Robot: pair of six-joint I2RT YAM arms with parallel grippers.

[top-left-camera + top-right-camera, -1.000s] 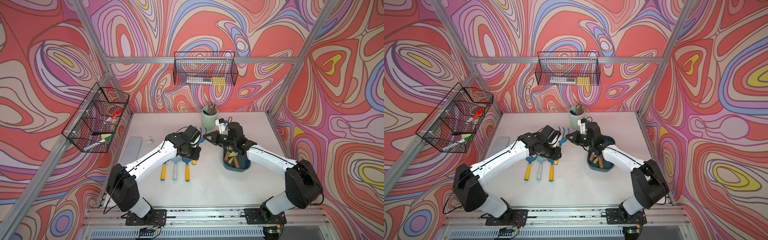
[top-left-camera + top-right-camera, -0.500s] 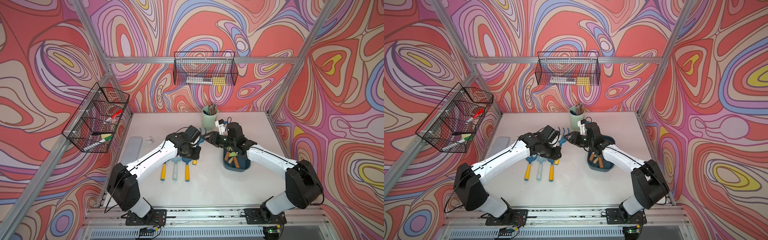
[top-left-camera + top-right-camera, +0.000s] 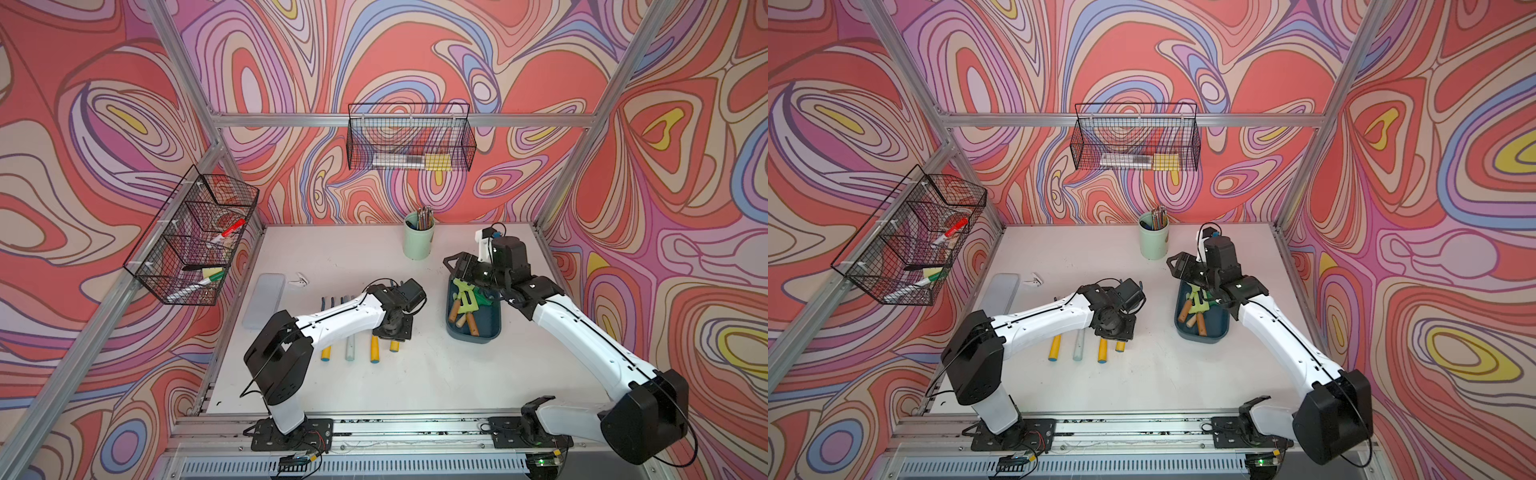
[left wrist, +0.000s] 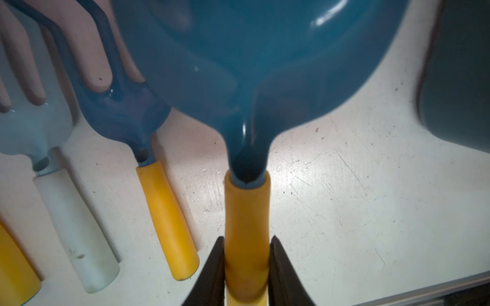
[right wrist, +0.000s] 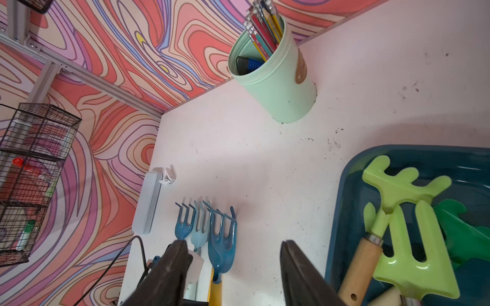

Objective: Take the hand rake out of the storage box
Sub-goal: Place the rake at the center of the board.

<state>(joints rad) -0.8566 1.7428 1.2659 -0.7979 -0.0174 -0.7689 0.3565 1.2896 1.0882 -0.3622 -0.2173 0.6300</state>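
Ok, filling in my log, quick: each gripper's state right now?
Left gripper: shut on the yellow handle of the blue tool.
Right gripper: open, holding nothing.

**Rake lowered to the row; right jaws opened**

A second ago the two end effectors met above the desk [image 3: 419,390], near the cup; since then the right end effector [image 5: 236,254] has spread its jaws, with nothing between them, and drawn back a little over the far end of the storage box [image 3: 473,337]; the left end effector [image 4: 246,243], clamped on the yellow handle, has swung the hand rake [image 4: 246,79] down and toward the robot; the rake now sits low, just beside the row of tools [image 3: 350,348], a fourth handle where three showed.
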